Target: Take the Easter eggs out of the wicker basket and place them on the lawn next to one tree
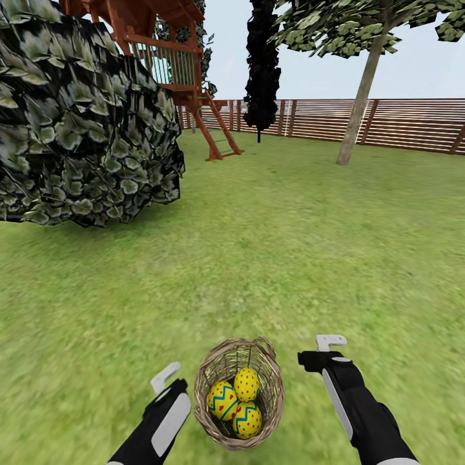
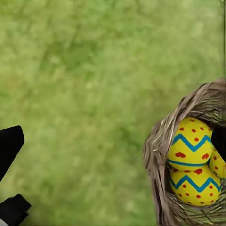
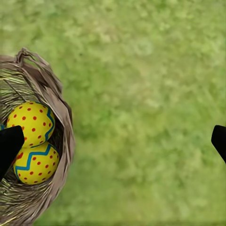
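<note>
The wicker basket (image 1: 274, 394) sits on the lawn (image 1: 271, 245) just in front of me. All three Easter eggs lie in it: one (image 1: 246, 383) on top, two (image 1: 222, 400) (image 1: 247, 420) beneath. My left gripper (image 1: 169, 382) hovers open to the basket's left and my right gripper (image 1: 321, 351) stands open to its right, both empty. The left wrist view has the basket (image 2: 157, 150) with eggs (image 2: 189, 143) (image 2: 195, 186) beside the open left gripper (image 2: 114, 141). In the right wrist view two eggs (image 3: 32, 121) (image 3: 36, 162) lie in the basket (image 3: 63, 122). A pale-trunked tree (image 1: 361, 97) stands far right.
A big dark bush (image 1: 84, 123) fills the left side. Behind it stands a wooden play tower with a ladder (image 1: 216, 132). A narrow black-leaved tree (image 1: 263, 64) rises by the slatted fence (image 1: 400, 123) at the back. Open grass stretches between me and the pale-trunked tree.
</note>
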You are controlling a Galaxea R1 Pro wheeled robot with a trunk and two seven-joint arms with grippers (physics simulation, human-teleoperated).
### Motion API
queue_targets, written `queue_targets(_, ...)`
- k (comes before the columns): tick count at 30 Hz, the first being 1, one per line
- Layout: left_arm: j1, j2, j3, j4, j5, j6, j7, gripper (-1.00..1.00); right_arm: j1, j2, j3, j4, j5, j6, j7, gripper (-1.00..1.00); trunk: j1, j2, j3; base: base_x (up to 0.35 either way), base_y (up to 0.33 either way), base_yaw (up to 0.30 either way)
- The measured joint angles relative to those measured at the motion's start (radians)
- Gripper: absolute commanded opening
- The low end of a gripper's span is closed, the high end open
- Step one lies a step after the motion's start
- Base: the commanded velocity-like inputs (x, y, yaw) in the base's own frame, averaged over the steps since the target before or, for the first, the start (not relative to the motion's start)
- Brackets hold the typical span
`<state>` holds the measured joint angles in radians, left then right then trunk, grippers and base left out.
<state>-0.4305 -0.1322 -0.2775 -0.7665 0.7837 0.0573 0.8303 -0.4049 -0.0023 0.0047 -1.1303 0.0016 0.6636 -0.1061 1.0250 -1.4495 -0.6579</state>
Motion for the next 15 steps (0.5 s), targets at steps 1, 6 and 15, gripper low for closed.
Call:
queue_targets(1, 0.0, 0.0, -0.001, -0.005, 0.0, 0.0, 0.0, 1.0, 0.0, 0.0, 0.0, 0.0, 0.0, 0.0, 0.0, 1.0, 0.0, 0.0, 0.0, 0.095, -0.09, 0.0)
queue_targets(6, 0.0, 0.005, -0.006, -0.023, 0.081, 0.01, -0.156, 1.0, 0.0, 0.0, 0.001, 0.006, 0.0, -0.001, 0.0, 1.0, 0.0, 0.0, 0.0, 0.202, -0.187, 0.0)
queue_targets(15, 0.0, 0.014, -0.005, 0.033, 0.137, 0.002, -0.201, 1.0, 0.0, 0.0, 0.001, 0.016, 0.0, -0.001, 0.0, 1.0, 0.0, 0.0, 0.0, 0.147, -0.11, 0.0)
